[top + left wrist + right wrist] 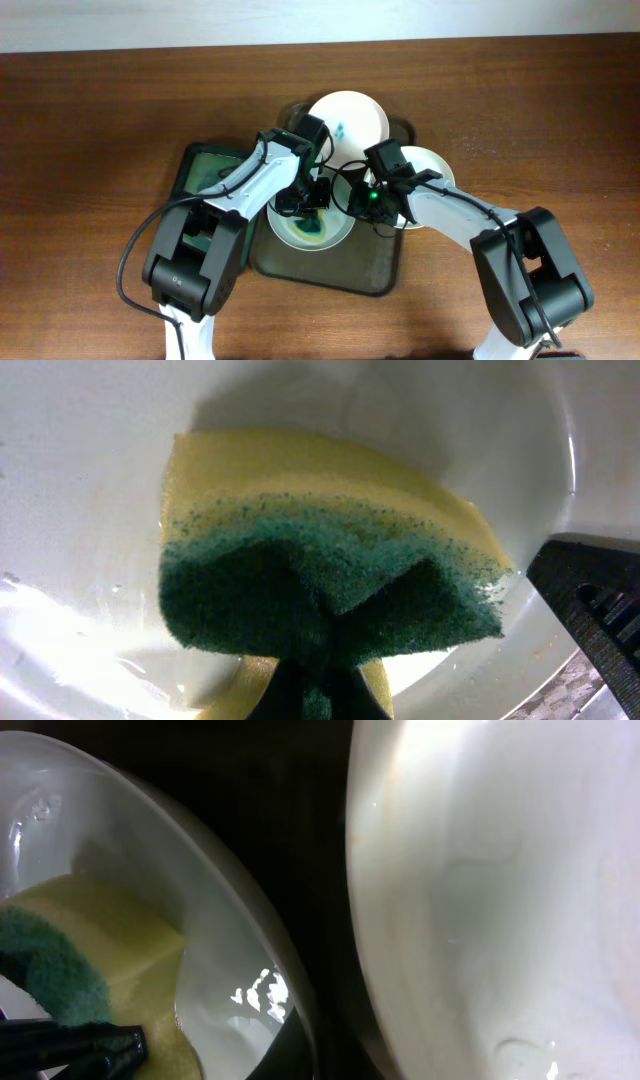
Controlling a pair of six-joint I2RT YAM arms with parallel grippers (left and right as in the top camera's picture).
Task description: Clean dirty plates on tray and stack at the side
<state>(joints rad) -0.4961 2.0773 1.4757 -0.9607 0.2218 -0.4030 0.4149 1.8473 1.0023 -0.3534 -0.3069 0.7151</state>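
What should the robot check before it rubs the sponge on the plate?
1. Sponge held in the left hand: ok, it is pinched there.
2. Sponge touching the front plate: ok, it lies inside the plate.
3. Front plate clean: cannot tell, the sponge hides its middle.
4. Right hand holding that plate steady: cannot tell, it is at the rim but its grip is hidden.
5. Back plate clean: not ok, a teal mark is on it.
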